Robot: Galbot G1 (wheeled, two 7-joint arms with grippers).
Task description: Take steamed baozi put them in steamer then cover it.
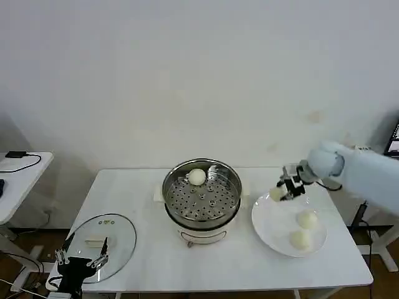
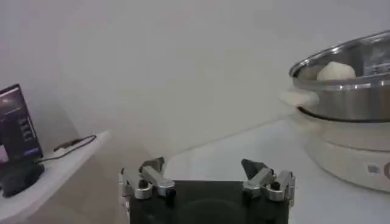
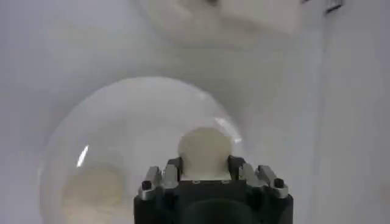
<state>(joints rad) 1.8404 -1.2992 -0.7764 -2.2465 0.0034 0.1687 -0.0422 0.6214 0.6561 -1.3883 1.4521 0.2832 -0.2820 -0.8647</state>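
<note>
The shiny steamer (image 1: 201,194) stands mid-table with one cream-white baozi (image 1: 197,177) on its perforated tray; the left wrist view shows the steamer (image 2: 350,85) and that bun (image 2: 335,71) too. My right gripper (image 1: 285,190) is shut on a baozi (image 1: 275,194), held just above the left rim of the white plate (image 1: 268,219). In the right wrist view that baozi (image 3: 205,148) sits between the fingers of the right gripper (image 3: 205,165). Two more baozi (image 1: 307,218) (image 1: 300,239) lie on the plate. The glass cover (image 1: 118,233) lies flat at the front left, with my left gripper (image 1: 81,260) open over its near edge.
A white side table (image 1: 19,171) with a cable stands off to the left, and a dark screen (image 2: 15,137) sits on it. The plate (image 3: 122,122) lies under my right hand with two other buns on it. The wall runs close behind the table.
</note>
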